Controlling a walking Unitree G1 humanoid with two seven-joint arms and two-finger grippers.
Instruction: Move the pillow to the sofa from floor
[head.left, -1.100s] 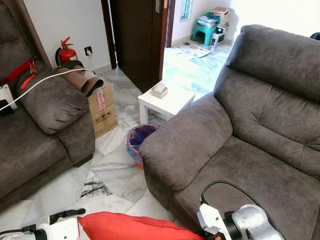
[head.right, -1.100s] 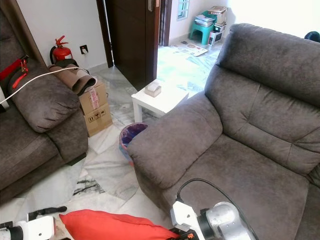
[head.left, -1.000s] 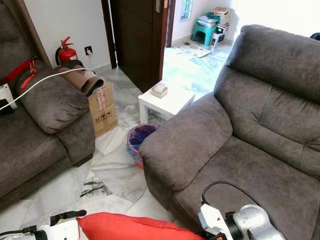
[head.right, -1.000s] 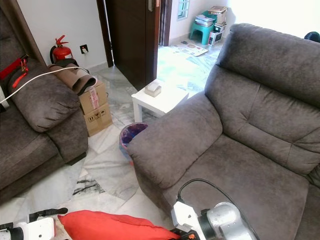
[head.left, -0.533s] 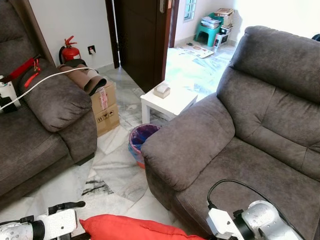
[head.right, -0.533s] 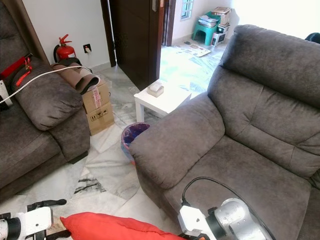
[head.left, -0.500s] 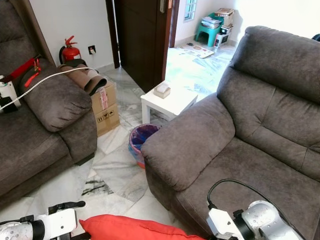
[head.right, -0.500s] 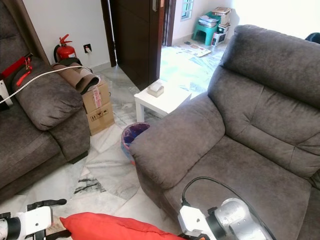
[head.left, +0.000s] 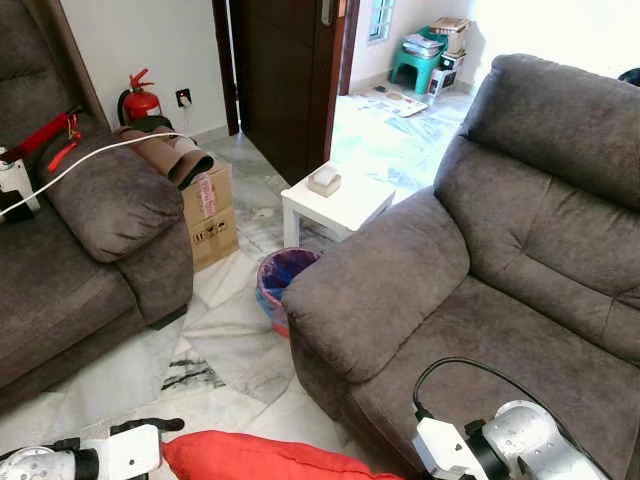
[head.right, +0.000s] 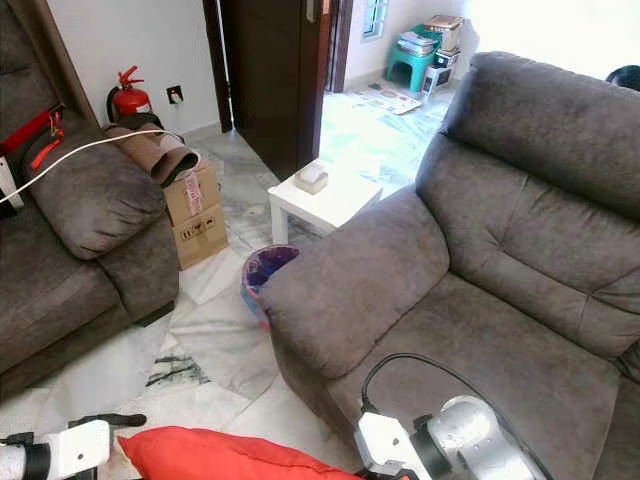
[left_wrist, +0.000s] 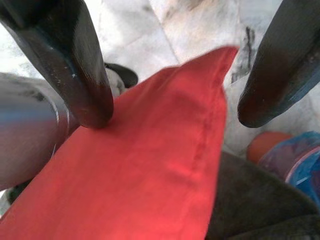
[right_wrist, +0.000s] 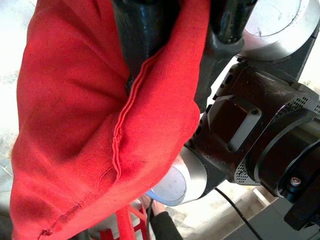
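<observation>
The red pillow (head.left: 250, 460) hangs low at the near edge of the head views, above the marble floor (head.left: 230, 340) and just left of the grey sofa (head.left: 480, 300). The right hand (right_wrist: 175, 30) is clamped on the pillow, its 2 black fingers pinching the red cloth along a seam. The left hand (left_wrist: 170, 95) has its fingers spread wide, 1 tip touching the pillow, the other apart from it. A small white table (head.left: 335, 205) stands beside the sofa's arm.
</observation>
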